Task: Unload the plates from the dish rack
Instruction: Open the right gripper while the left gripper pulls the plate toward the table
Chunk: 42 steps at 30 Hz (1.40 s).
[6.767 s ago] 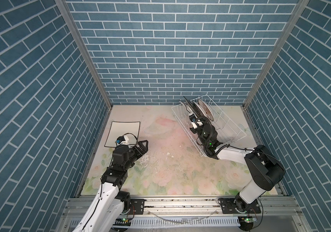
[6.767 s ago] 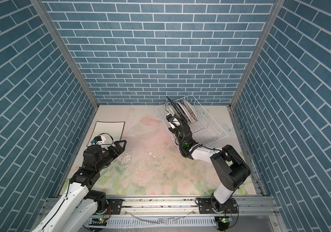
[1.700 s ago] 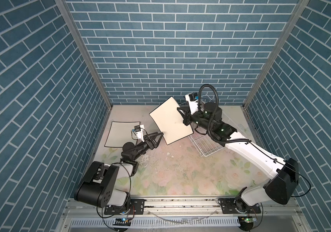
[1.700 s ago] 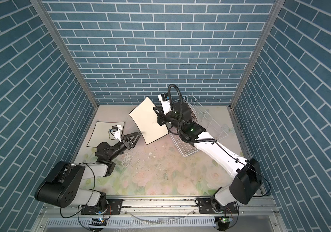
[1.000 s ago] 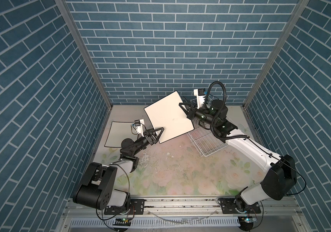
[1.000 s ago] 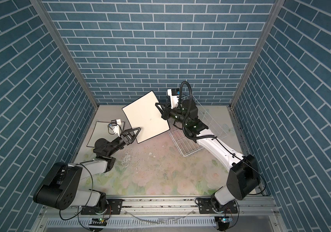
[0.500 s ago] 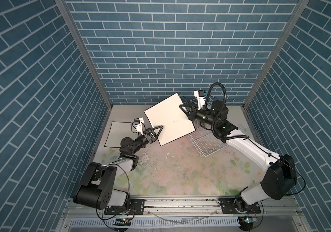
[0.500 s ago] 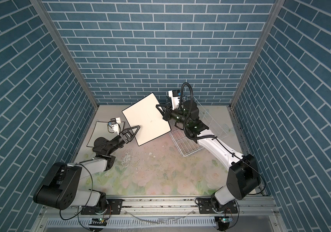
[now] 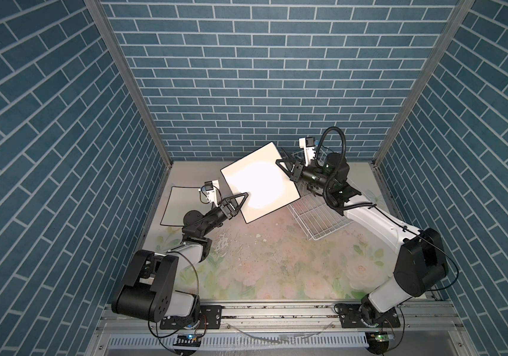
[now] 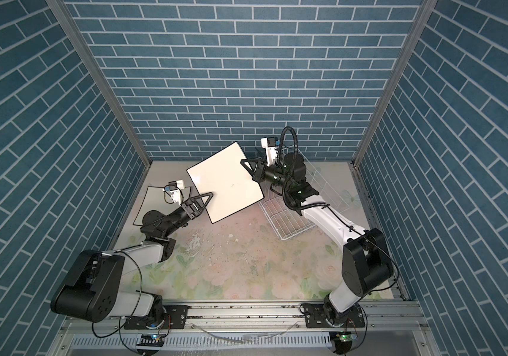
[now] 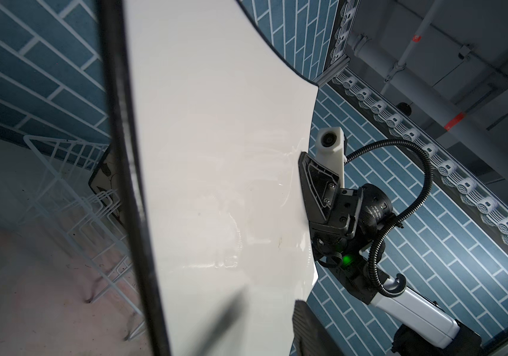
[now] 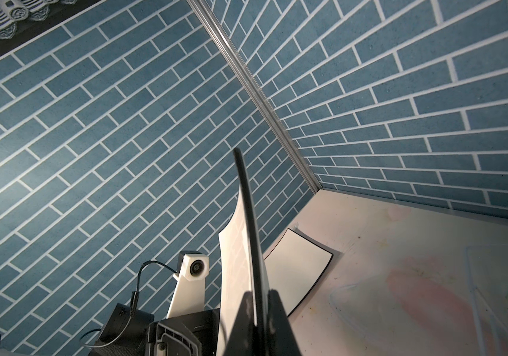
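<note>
surface [image 9: 262, 262]: floral print, filling the lower middle of both top views.
dish rack [image 9: 314, 215]: white wire, on the surface right of centre, partly under the right arm.
raised plate [image 9: 258, 182]: square, white, black-rimmed; tilted in the air at centre, just left of the dish rack.
flat plate [image 9: 178, 203]: same kind, lying on the surface at centre left.
right end effector [image 9: 280, 162]: clamped on the raised plate's upper right edge.
left end effector [image 9: 243, 197]: jaws straddle the raised plate's lower left edge; I cannot tell whether they grip it.
</note>
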Each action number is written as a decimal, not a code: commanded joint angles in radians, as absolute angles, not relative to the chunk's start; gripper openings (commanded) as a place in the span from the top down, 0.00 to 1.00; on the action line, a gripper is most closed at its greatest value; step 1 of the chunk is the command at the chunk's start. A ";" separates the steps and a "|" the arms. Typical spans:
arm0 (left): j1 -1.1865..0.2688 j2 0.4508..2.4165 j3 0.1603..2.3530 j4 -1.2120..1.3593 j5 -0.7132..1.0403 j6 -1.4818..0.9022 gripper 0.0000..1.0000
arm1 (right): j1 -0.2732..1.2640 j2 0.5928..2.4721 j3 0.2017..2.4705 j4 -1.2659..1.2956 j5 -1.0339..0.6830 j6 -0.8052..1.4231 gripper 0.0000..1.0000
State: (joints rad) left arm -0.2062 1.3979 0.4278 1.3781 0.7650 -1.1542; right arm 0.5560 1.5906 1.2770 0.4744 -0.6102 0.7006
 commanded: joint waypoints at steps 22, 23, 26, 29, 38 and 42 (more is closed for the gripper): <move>-0.175 1.355 0.476 1.405 0.819 -1.205 1.00 | 0.546 1.620 1.340 0.676 -0.697 0.898 1.00; -0.175 1.346 0.476 1.405 0.812 -1.207 1.00 | 0.544 1.620 1.337 0.677 -0.694 0.902 0.91; -0.169 1.316 0.456 1.405 0.737 -1.206 1.00 | 0.537 1.626 1.331 0.683 -0.688 0.915 0.60; -0.163 1.312 0.471 1.405 0.732 -1.225 1.00 | 0.531 1.634 1.331 0.694 -0.687 0.929 0.20; -0.148 1.294 0.478 1.405 0.707 -1.258 1.00 | 0.504 1.624 1.289 0.713 -0.626 0.937 0.01; -0.124 1.286 0.458 1.405 0.684 -1.270 1.00 | 0.484 1.603 1.239 0.734 -0.576 0.936 0.01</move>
